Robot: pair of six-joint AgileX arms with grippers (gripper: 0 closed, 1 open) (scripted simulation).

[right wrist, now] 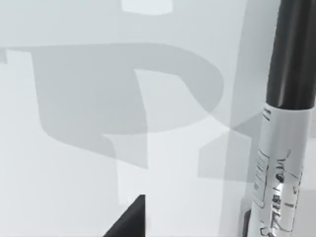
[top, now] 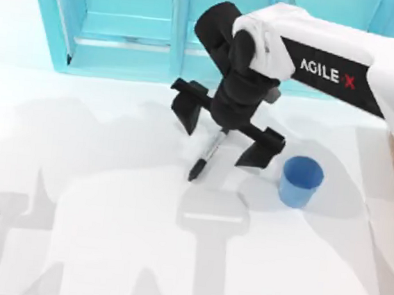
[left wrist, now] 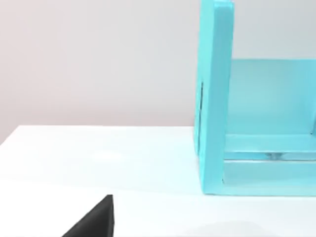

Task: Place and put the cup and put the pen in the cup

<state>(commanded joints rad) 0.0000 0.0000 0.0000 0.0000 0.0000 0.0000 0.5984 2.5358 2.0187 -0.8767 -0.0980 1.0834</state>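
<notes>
One slim pen [top: 206, 157], with a grey-white barrel and black cap, hangs tilted above the white table [top: 110, 181], its black tip low and towards the table's near edge. In the right wrist view the same pen [right wrist: 281, 148] shows small dark print on its barrel. One small blue plastic cup [top: 300, 181], upright with no handle, stands on the table just right of the pen and apart from it. The right claw [top: 227, 126], black on a white AgileX arm, is over the table's middle with its two fingers spread wide; the pen's upper end disappears under it, and I cannot tell what grips it. The left arm sits parked at the table's left edge. A turquoise shelf unit [top: 125, 22] stands along the far side.
</notes>
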